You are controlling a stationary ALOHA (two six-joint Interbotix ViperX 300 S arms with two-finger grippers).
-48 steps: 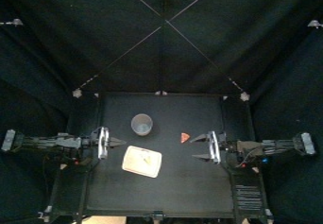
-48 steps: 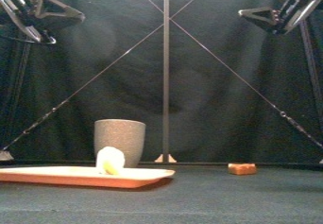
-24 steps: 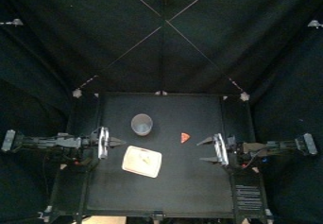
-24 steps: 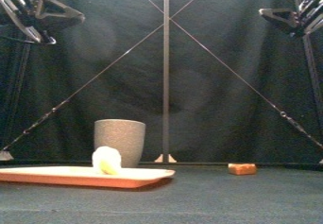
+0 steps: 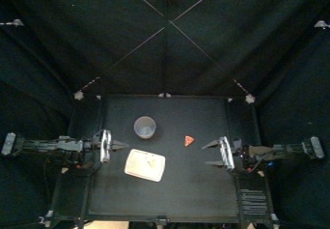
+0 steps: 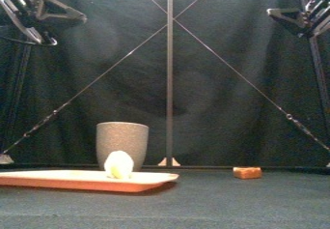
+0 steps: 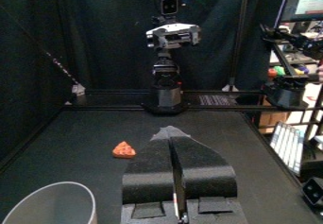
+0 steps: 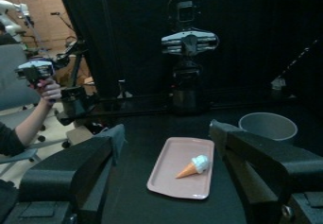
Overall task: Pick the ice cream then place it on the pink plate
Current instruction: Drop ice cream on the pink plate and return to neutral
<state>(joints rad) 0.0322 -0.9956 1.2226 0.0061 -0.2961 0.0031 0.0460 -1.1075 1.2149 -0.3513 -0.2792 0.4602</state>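
Black curtains close in a black desk (image 5: pixel 194 189), open to the room at the front. The ice cream (image 6: pixel 119 164) already lies on the pink tray (image 6: pixel 52 181) at the desk's front left. A grey cup (image 6: pixel 123 141) stands near behind the tray, and a small red toy (image 6: pixel 248 172) sits well apart to the right. By how things lie, the placing looks done and no grasp is called for now.

If it had to be lifted from here, it looks like a small moulded toy. That would make it light and stiff, hardly fragile, with a smooth skin that could slip. The right wrist view shows it on its side, a rounded scoop and a tapering cone. The cone would likely squirt out of a pinch. The safer hold, I judge, is across the scoop or where scoop meets cone, with the jaws set across its length and coming straight down, clear of the tray's low rim.

Both arms hang high at their own sides of the desk, well apart from the tray. The left pincer (image 7: pixel 173 138) has its jaws pressed together on nothing. The right pincer (image 8: pixel 167 129) has its jaws spread wide and empty, and looks across the desk at the tray.
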